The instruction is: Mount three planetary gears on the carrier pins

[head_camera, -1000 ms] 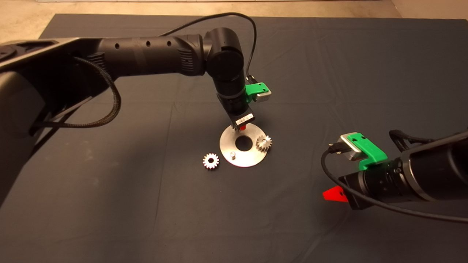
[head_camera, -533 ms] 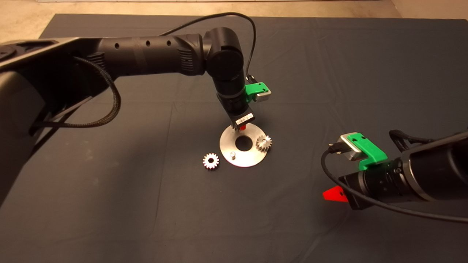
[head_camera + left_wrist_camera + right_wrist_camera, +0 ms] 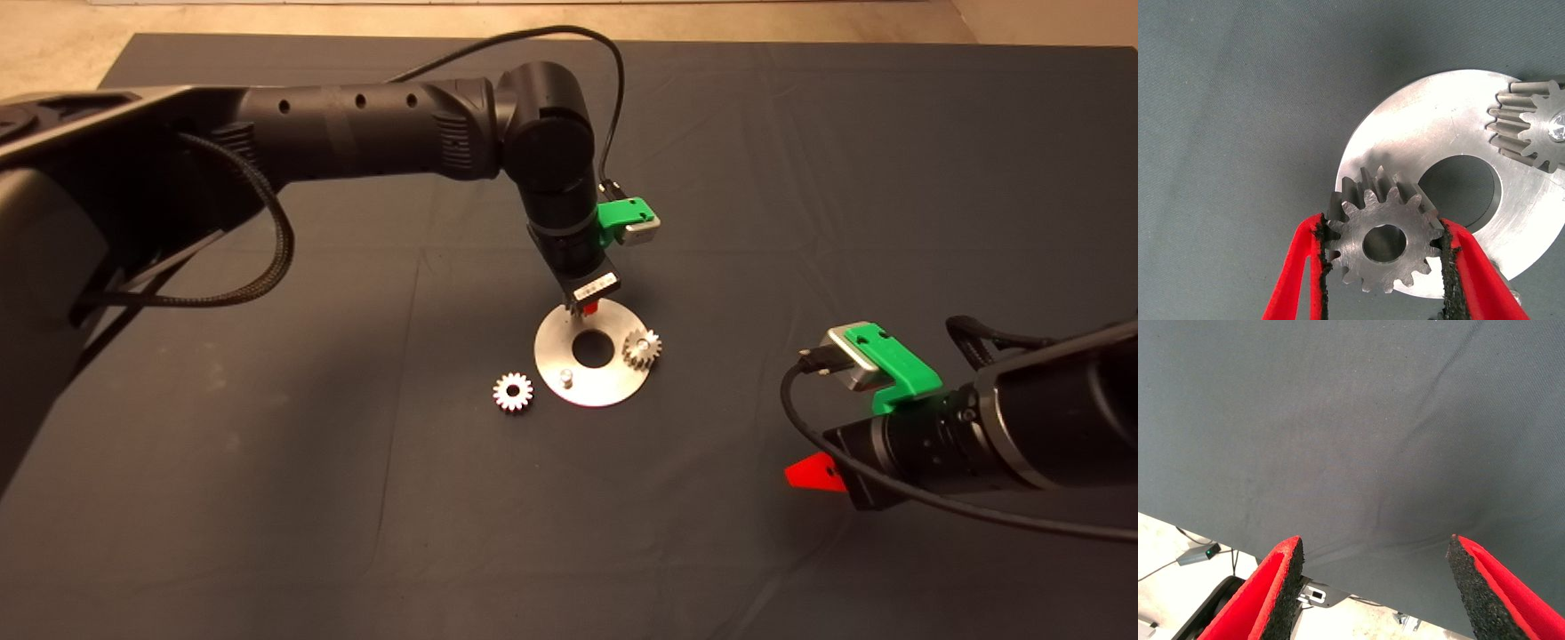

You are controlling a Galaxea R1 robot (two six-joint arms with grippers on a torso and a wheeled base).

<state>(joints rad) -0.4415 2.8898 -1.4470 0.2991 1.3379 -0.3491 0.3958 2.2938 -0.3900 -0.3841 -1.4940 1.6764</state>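
Observation:
The shiny carrier disc (image 3: 592,381) lies mid-mat. One planetary gear (image 3: 641,347) sits on the disc's right pin, seen too as the gear (image 3: 1538,127) in the left wrist view. A bare pin (image 3: 564,379) stands at the disc's near edge. Another gear (image 3: 513,391) lies flat on the mat left of the disc. My left gripper (image 3: 587,308) hovers over the disc's far edge, shut on a third gear (image 3: 1383,241) held flat between its pads above the disc (image 3: 1438,133); the pin beneath is hidden. My right gripper (image 3: 1375,577) waits open at the lower right, over bare mat.
The dark mat (image 3: 800,178) covers the table, with its far edge against a tan floor. In the right wrist view a cable and a small device (image 3: 1197,555) lie on the floor beyond the mat's edge.
The left arm has lifted very slightly with the gear still in its grip. The disc, the other gears and the right arm stay where they were.

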